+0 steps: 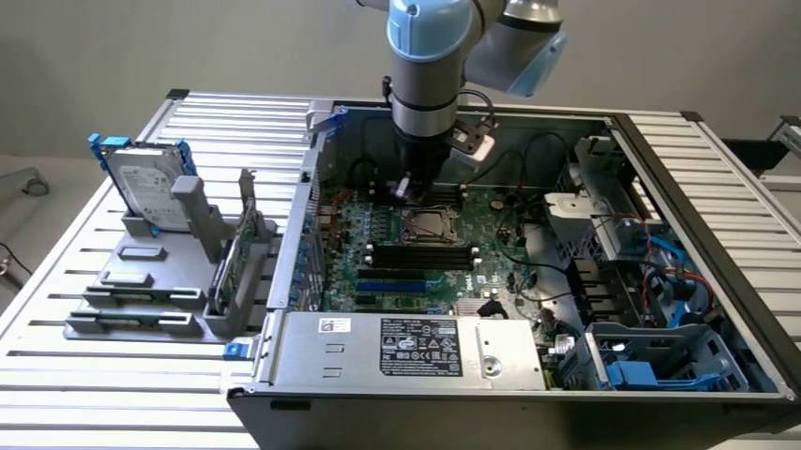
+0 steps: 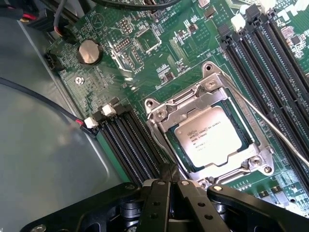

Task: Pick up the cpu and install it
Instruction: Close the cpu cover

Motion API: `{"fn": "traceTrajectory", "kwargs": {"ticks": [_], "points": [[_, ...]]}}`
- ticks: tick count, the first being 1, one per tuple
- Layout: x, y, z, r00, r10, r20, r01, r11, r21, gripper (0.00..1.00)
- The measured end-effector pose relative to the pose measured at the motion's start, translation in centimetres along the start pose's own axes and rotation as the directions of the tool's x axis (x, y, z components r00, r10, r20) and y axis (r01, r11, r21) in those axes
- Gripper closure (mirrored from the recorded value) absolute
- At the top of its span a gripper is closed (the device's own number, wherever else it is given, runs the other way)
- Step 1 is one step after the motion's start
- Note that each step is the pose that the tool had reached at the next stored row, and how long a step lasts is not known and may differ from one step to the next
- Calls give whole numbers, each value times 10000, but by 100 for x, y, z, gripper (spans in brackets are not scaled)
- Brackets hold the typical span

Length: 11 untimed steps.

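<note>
Small flat square silver-topped cpu (image 2: 205,137) lies inside the metal-framed socket (image 2: 159,114) on the green motherboard (image 2: 145,63). Black gripper (image 2: 170,182) is fully closed and empty, just beside the socket's edge.

A plain, pale grey wall (image 1: 188,47) runs across the upper part of the exterior view, bare and evenly lit. Below it a table (image 1: 113,394) of ribbed silver metal slats spreads over the frame, its ridges catching soft light at the upper left and upper right. At the exterior view's left edge a strip of light floor (image 1: 32,230) shows, with a small dark loop (image 1: 34,185) seen against it.
</note>
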<state>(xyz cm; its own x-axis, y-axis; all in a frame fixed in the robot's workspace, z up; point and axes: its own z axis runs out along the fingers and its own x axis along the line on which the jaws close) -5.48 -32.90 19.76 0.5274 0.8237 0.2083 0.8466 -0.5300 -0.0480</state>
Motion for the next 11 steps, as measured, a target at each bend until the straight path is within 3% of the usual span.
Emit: {"fn": "traceTrajectory", "kwargs": {"ticks": [11], "points": [[27,44,4,10000,42,-2,-42,10000,-9,89]]}}
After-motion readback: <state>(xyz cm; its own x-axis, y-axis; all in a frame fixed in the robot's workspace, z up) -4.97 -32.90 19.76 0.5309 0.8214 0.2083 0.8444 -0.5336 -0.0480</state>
